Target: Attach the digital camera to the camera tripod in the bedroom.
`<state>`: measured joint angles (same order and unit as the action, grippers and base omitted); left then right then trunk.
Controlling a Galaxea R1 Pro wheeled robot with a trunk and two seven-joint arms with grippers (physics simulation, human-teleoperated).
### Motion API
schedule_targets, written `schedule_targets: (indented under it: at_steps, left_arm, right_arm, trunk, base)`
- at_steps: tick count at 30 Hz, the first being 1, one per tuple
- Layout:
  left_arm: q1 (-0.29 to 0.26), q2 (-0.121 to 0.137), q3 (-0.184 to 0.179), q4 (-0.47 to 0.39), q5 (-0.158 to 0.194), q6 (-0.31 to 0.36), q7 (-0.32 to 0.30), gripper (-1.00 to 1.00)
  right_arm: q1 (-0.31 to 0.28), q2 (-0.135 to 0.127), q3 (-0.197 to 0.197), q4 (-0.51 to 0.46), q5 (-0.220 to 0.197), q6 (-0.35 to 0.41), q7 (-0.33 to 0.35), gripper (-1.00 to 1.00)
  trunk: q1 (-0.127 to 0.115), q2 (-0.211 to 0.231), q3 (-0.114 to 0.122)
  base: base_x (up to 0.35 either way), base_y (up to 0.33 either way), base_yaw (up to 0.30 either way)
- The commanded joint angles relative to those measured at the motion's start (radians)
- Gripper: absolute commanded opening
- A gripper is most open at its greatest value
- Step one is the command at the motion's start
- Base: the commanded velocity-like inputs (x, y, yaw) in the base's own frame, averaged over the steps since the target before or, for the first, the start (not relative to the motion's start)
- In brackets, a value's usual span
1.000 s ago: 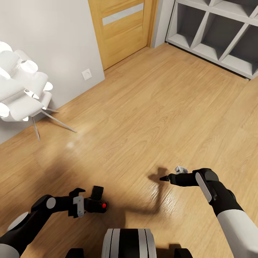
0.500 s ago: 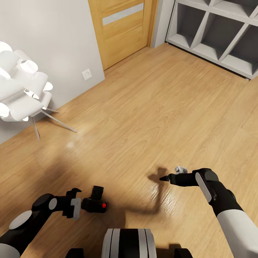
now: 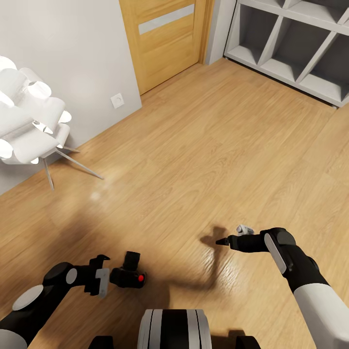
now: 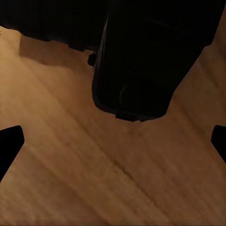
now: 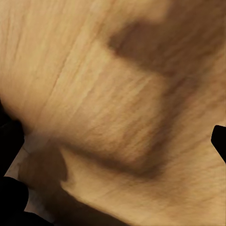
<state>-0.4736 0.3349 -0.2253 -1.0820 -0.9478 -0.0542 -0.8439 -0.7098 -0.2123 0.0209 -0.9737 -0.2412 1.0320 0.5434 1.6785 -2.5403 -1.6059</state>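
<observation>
Nearest, at six o'clock in the head view, sits the robot's dark trunk top (image 3: 174, 329). At about seven o'clock the left arm reaches across, bent at the elbow, forearm nearly level, pointing toward three o'clock. Its left gripper (image 3: 107, 277) stands with jaws spread wide; in the left wrist view the two finger tips (image 4: 9, 143) sit at opposite edges with bare floor between them, gripping nothing. Just beyond those jaws, apart from them, the digital camera (image 3: 130, 274) lies on the wooden floor (image 3: 194, 160), its red button (image 3: 140, 278) facing up, its lens end toward twelve o'clock. In the left wrist view the camera (image 4: 141, 66) shows as a dark block ahead of the fingers.

At four o'clock the right arm comes in from the lower corner, forearm angled toward ten o'clock, held above the floor. The right gripper (image 3: 231, 234) is parted, two dark fingers spread, empty, its shadow on the boards beside it.

Farther off, at nine o'clock, stands a white lamp (image 3: 29, 126) on thin metal legs against the grey wall (image 3: 72, 53), with a wall socket (image 3: 117, 100) near it. At twelve o'clock is a wooden door (image 3: 165, 39), and at one o'clock a grey shelf unit (image 3: 291, 43).
</observation>
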Motion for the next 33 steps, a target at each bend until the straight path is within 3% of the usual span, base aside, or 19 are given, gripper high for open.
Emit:
schedule_targets:
  at_steps: [1,13,27,33]
  left_arm:
    - [0.0,0.0,-0.002,-0.002,-0.009,0.001,0.002,1.0]
    - [0.0,-0.001,-0.011,-0.011,-0.045,0.091,0.007,1.0]
    - [0.0,-0.005,-0.011,-0.007,-0.058,0.104,0.024,1.0]
    - [0.0,-0.029,-0.013,0.005,-0.059,0.105,0.048,1.0]
  right_arm:
    - [0.0,-0.001,0.002,0.0,-0.001,0.003,0.001,1.0]
    - [0.0,-0.001,0.002,0.0,-0.001,0.003,0.001,1.0]
    - [0.0,-0.001,0.002,0.0,-0.001,0.003,0.001,1.0]
    - [0.0,-0.001,0.002,0.0,-0.001,0.004,0.001,1.0]
  trunk:
    - [0.0,0.0,-0.001]
    - [0.0,0.0,-0.001]
    - [0.0,0.0,-0.001]
    - [0.0,0.0,-0.001]
  base:
    - [0.0,0.0,0.0]
    - [0.0,0.0,0.0]
    - [0.0,0.0,0.0]
    - [0.0,0.0,0.0]
